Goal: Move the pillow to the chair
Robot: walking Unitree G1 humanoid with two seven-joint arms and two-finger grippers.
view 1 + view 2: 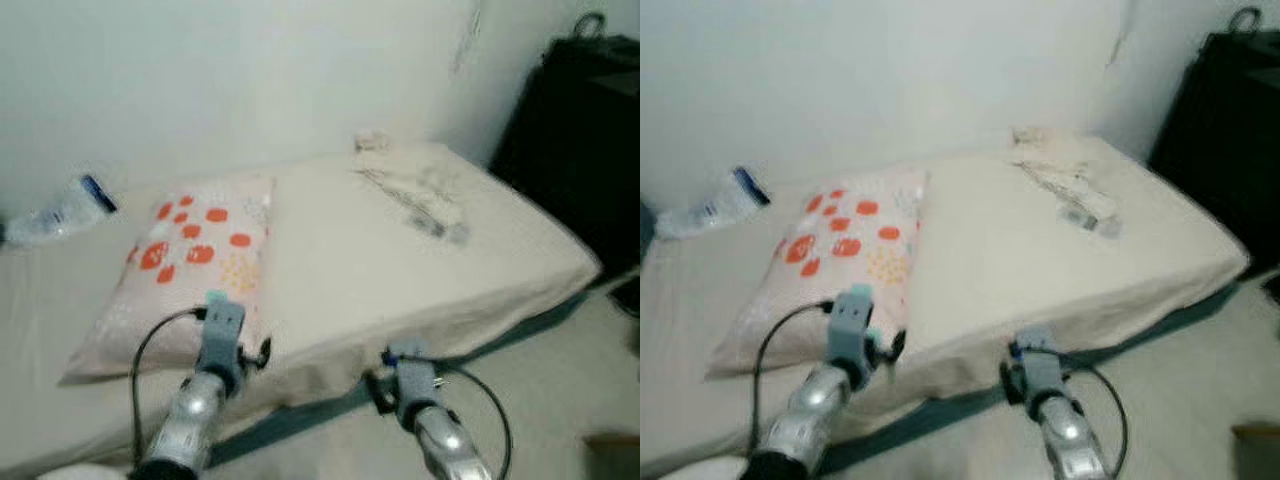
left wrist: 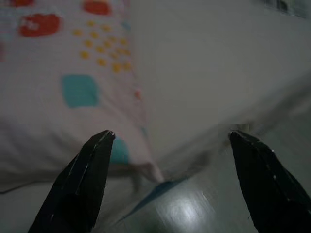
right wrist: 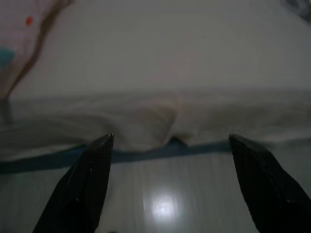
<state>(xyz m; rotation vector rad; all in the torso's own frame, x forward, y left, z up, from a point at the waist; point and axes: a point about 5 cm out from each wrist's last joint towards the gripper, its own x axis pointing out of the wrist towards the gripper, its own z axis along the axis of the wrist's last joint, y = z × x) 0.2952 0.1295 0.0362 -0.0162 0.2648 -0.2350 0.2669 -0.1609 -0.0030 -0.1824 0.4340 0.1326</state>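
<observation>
— Pillow [image 1: 185, 275] first, since that's the job: it lies on the bed [image 1: 400, 270], toward the robot's left side, spotted with orange-red and a teal patch or two, its near corner reaching almost to the mattress edge.

— And the arms?

— Both raised in front of the robot, short of the bed. Left gripper [image 2: 170, 141] has its two black fingers spread wide, nothing between them, aimed at that near corner of the pillow. I'd guess it's held that way to straddle the corner once it gets closer.

— Touching yet?

— Not that I can see. There's floor showing under the fingertips in the left wrist view, so it hangs just off the mattress edge.

— Right one?

— Right gripper [image 3: 170, 141] is splayed too, empty, pointing at the bare sheet and the dark strip of bed frame below it, well to the side of the pillow. Looks like it's waiting, or readying to take the other end; a soft thing like that would sag from one pinch.

— Any chair?

— None from where the robot looks. Dark cabinet [image 1: 590, 150] at the far right, plastic bag [image 1: 60, 212] by the wall, some crumpled cloth [image 1: 420, 190] at the bed's far end. Carrying part hasn't begun, I'd say.
</observation>
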